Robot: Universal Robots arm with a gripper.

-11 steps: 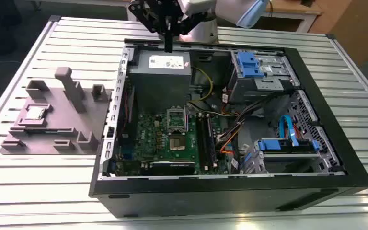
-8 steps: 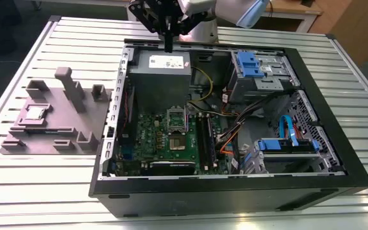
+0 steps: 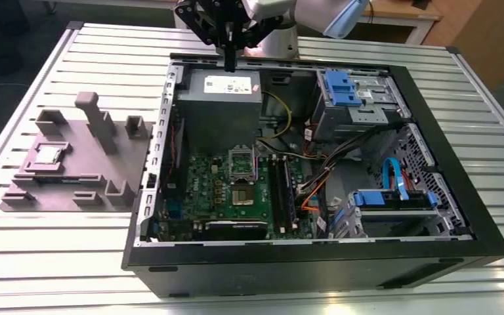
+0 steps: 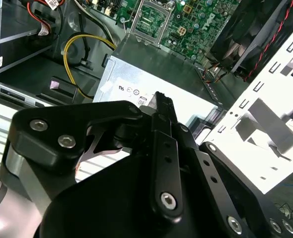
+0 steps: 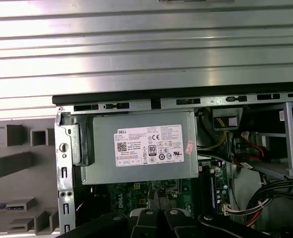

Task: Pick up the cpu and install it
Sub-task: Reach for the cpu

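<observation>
The cpu (image 3: 49,155), a small silvery square chip, lies flat on the grey holder block (image 3: 94,177) at the exterior view's left, outside the computer case. My gripper (image 3: 231,65) hangs over the far edge of the open case, above the grey power supply (image 3: 221,98), well away from the cpu. Its black fingers are shut together with nothing between them, as both wrist views show (image 4: 160,96) (image 5: 156,198). The dark socket frame (image 3: 241,195) with its raised metal bracket sits on the green motherboard (image 3: 204,180) and also shows in the second wrist view (image 4: 149,20).
The black case (image 3: 322,262) lies open on a slatted metal table (image 3: 60,262). Inside are blue drive bays (image 3: 344,88), a bundle of cables (image 3: 357,151) and a yellow cable (image 4: 79,47). Upright grey posts (image 3: 90,121) rise from the holder block.
</observation>
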